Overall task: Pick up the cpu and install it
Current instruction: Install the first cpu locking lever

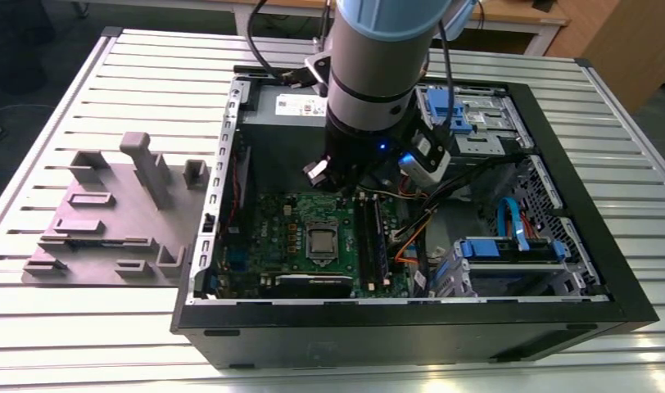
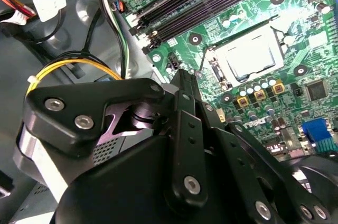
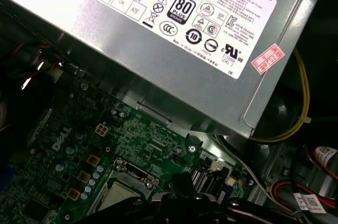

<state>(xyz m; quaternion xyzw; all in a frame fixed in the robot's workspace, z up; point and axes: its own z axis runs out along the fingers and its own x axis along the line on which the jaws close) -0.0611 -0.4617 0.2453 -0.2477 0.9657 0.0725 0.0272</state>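
The cpu (image 1: 322, 241) is a small silvery square lying flat inside the shiny socket frame on the green motherboard (image 1: 269, 237), within the open computer case. In both wrist views it shows as a bright metal square (image 2: 248, 55) (image 3: 117, 196) in the socket. My gripper (image 1: 341, 182) hangs under the arm's wrist, above the motherboard's far edge, between the socket and the power supply, clear of the cpu. Its black linkages (image 2: 182, 81) (image 3: 179, 188) point down at the board beside the socket. Nothing shows in its grasp.
The grey power supply (image 1: 294, 106) sits at the back of the case. Black memory slots (image 1: 371, 237) run beside the socket, with bundled cables (image 1: 420, 229) and blue drive brackets (image 1: 508, 246) toward the exterior view's right. A matte grey tray (image 1: 114, 213) with raised blocks lies outside the case.
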